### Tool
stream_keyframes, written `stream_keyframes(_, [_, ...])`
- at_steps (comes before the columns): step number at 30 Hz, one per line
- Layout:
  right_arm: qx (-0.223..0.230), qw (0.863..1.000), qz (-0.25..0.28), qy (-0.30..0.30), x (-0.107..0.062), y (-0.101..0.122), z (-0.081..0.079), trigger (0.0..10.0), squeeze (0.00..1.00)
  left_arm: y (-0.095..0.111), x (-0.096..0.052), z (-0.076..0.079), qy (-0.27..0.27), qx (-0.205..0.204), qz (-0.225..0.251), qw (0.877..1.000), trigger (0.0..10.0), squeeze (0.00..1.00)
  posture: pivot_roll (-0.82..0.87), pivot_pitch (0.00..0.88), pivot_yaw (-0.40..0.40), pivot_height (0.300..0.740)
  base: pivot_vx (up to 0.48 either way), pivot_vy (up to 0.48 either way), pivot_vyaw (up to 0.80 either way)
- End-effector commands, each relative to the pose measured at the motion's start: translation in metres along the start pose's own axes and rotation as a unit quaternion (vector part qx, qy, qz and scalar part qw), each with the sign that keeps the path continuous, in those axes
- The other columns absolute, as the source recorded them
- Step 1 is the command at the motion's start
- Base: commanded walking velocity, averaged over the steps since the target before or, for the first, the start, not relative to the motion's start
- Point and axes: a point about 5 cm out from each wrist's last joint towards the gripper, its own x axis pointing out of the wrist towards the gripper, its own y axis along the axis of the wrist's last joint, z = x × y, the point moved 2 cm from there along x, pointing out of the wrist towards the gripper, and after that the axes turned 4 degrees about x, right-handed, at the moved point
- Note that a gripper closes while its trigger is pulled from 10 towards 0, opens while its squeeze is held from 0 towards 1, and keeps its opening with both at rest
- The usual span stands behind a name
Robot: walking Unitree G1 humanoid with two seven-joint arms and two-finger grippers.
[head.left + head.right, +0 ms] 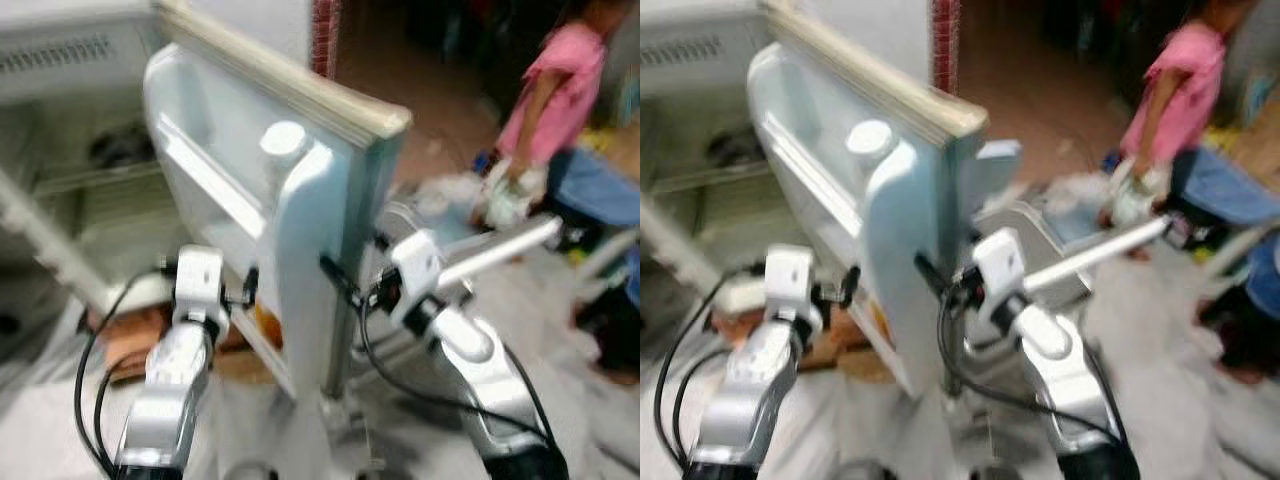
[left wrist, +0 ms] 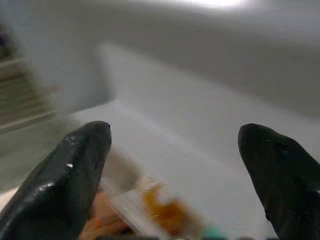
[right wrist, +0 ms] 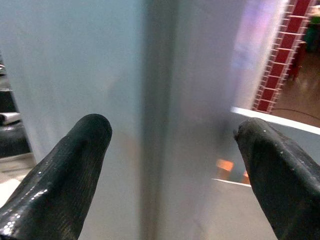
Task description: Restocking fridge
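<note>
The white fridge door (image 1: 300, 200) stands swung open toward me, its edge between my two arms. A round white bottle cap shows in its upper shelf. My left gripper (image 1: 247, 290) is on the inner side of the door, low by the door shelf, open with nothing held; its fingers (image 2: 65, 175) point at orange and white packets (image 2: 155, 210) lying in the shelf. My right gripper (image 1: 340, 278) is at the door's outer edge, open, its fingers (image 3: 60, 170) either side of the door edge (image 3: 150, 120). The fridge interior (image 1: 90, 190) lies at far left.
A person in a pink top (image 1: 560, 90) bends over white bags (image 1: 505, 195) at the right, well beyond my right arm. A brick-red wall strip (image 1: 324, 30) rises behind the door. Brown cardboard (image 1: 135, 340) lies on the floor under the fridge opening.
</note>
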Motion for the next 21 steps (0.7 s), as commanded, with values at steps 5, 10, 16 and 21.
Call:
stream_keyframes(5, [-0.003,1.000,0.005,0.008,0.002,0.001,-0.001,10.0,0.00,-0.005,-0.014,0.005,-0.034,0.008,-0.025,0.999,10.0,0.00,0.06,0.036,0.013,0.740,0.000,0.000,0.00])
stream_keyframes(10, [-0.004,1.000,0.000,0.007,-0.001,-0.002,0.002,10.0,0.00,-0.016,-0.028,0.008,-0.082,0.003,-0.058,0.995,10.0,0.00,0.06,0.043,0.014,0.740,0.000,0.000,0.00])
stream_keyframes(16, [-0.007,1.000,0.004,0.009,0.000,-0.002,0.002,10.0,0.00,-0.017,-0.032,0.009,-0.090,0.019,-0.060,0.994,10.0,0.00,0.07,0.045,0.012,0.740,0.000,0.000,0.27])
stream_keyframes(21, [-0.007,1.000,0.008,0.007,0.003,0.000,0.003,10.0,0.00,-0.014,-0.031,0.017,-0.109,0.042,-0.058,0.992,10.0,0.00,0.07,0.048,0.013,0.740,0.000,0.000,0.79])
